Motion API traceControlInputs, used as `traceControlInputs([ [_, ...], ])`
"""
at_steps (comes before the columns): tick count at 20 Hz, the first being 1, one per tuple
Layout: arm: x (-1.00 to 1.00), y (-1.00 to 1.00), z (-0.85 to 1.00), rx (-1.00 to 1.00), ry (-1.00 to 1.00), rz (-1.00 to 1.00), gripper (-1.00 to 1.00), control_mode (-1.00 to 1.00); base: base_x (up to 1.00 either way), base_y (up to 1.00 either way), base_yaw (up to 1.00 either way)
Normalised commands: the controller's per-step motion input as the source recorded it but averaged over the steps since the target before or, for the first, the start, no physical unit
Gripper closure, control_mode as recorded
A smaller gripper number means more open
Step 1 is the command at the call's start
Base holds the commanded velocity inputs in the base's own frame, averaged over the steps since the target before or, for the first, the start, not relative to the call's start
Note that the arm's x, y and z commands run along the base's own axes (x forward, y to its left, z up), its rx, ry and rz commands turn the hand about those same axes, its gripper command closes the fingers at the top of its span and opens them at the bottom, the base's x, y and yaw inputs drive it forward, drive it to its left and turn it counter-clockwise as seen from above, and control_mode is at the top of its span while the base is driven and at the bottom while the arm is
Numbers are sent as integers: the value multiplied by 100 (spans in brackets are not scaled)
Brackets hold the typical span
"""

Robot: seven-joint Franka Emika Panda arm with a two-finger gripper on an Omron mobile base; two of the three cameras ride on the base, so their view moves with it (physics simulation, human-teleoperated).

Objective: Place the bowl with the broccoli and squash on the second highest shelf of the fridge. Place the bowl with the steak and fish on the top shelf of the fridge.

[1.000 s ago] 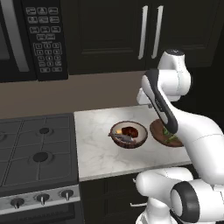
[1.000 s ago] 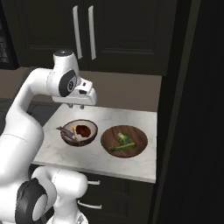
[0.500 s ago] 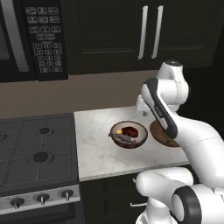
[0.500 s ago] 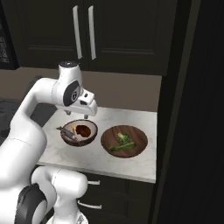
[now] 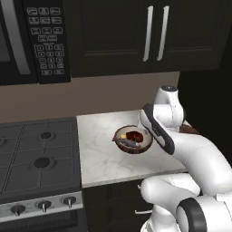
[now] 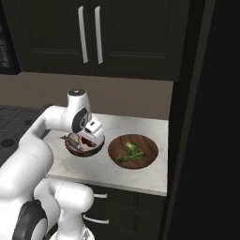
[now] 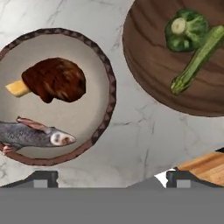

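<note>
The two-finger gripper (image 7: pixel 112 177) hung over the counter with its dark fingertips (image 7: pixel 43 178) spread wide and nothing between them, its mouth aimed at the bare marble between the two bowls. In the hand view, the shallow grey bowl with a brown patterned rim (image 7: pixel 94 70) lay just beyond the one fingertip, holding a dark brown steak on a pale bone (image 7: pixel 54 80) and a grey fish (image 7: pixel 33 134) side by side. Beyond the other fingertip sat the round dark wooden bowl (image 7: pixel 148 61) with a green head of broccoli (image 7: pixel 186 28) and a long green squash (image 7: pixel 197 59) touching each other inside it. The two bowls stood just beside each other without touching, on the white marble counter (image 5: pixel 97 154); from the right base view the gripper's hand partly covered the steak-and-fish bowl (image 6: pixel 84 147), with the wooden bowl (image 6: pixel 133 151) next to it on the side of the tall black fridge front (image 6: pixel 206 140). A dark gas cooktop (image 5: pixel 36 154) adjoined the counter's other end, a black microwave (image 5: pixel 27 41) hung above it, and dark wall cabinets with pale bar handles (image 5: pixel 154 31) ran over a tan backsplash (image 5: pixel 90 97).
</note>
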Motion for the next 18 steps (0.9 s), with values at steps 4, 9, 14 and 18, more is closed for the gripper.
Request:
traceControlInputs([
  [4,12,-2,-42,12,2,-12,-100,-100,0,0,0],
  [9,20,-1,-34,6,2,-2,-100,-100,0,0,0],
  [14,21,0,-36,0,1,0,-100,-100,0,0,0],
  [18,20,0,-21,0,0,0,-100,-100,0,0,0],
])
